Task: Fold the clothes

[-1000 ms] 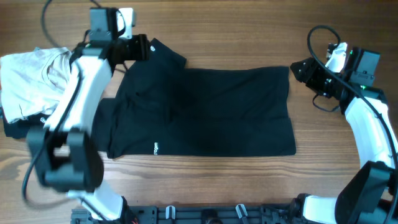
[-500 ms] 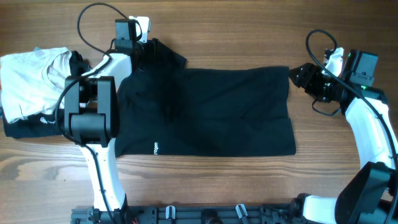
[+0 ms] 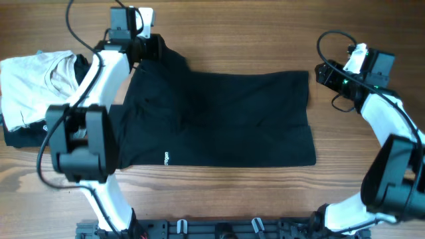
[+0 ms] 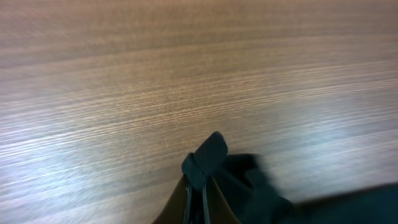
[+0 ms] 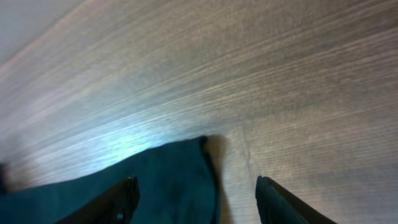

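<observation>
My left fingers [image 3: 153, 48] are pressed together on a bunched corner of the black T-shirt [image 3: 226, 119] at the upper left of the overhead frame. In the left wrist view a small nub of black fabric sticks out just past the tips, with the wood grain of the surface [image 3: 232, 26] running behind it.

The T-shirt lies spread across the middle of the surface, wider than it is tall. Its right part is flat and roughly rectangular, while its left part is rumpled, rising toward the corner I have clamped. A small white logo mark [image 3: 167, 159] shows near its lower edge, left of centre.

My right fingers [image 5: 118, 202] stand apart and hold nothing. They sit at the upper right of the overhead frame, just beside the shirt's upper right corner. In the right wrist view that corner lies on the wood between the two tips; I cannot tell whether either tip touches it.

At the far left edge of the overhead frame a folded white garment [image 3: 33, 83] rests on top of a dark garment [image 3: 16, 136], near the shirt's left side.
</observation>
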Robot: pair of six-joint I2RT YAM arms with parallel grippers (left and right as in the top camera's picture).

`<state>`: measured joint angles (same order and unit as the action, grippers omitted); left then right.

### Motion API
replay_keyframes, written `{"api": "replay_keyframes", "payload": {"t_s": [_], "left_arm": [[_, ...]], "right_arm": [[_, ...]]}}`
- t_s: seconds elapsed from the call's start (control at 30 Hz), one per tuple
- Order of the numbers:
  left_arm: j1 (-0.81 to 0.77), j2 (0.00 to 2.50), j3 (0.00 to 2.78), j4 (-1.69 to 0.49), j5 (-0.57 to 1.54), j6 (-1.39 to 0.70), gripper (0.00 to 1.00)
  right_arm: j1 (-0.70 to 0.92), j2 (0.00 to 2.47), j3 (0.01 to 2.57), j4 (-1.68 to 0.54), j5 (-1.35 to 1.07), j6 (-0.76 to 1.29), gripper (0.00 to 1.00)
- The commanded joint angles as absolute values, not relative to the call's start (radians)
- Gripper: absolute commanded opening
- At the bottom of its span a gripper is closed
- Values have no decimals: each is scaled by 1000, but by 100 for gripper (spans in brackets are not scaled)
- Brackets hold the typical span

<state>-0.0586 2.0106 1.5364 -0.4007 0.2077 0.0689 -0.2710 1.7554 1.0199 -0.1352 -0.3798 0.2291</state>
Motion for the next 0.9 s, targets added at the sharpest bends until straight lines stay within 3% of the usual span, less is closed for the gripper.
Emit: {"api": "replay_keyframes", "payload": {"t_s": [0.0, 0.2, 0.5, 0.63, 0.73, 0.83, 0.87], "left_arm": [[-52, 1949, 1534, -476, 196, 63, 4], [-52, 1911, 1534, -595, 121, 44, 4], [-55, 1782, 1534, -626, 122, 10, 4], [-55, 1773, 1534, -641, 123, 10, 4], [-60, 1773, 1534, -644, 123, 10, 4], [-70, 1773, 1534, -648, 122, 11, 4], [-70, 1773, 1534, -648, 122, 11, 4]], "right_arm": [[-271, 1858, 1026, -89, -382, 210, 65], [-271, 2011, 1026, 34, -554, 214, 65], [-178, 2039, 1026, 63, -481, 265, 64], [-157, 2039, 1026, 81, -448, 299, 47], [-154, 2039, 1026, 79, -426, 299, 44], [-154, 2039, 1026, 93, -416, 299, 34], [-154, 2038, 1026, 102, -416, 299, 26]]}}
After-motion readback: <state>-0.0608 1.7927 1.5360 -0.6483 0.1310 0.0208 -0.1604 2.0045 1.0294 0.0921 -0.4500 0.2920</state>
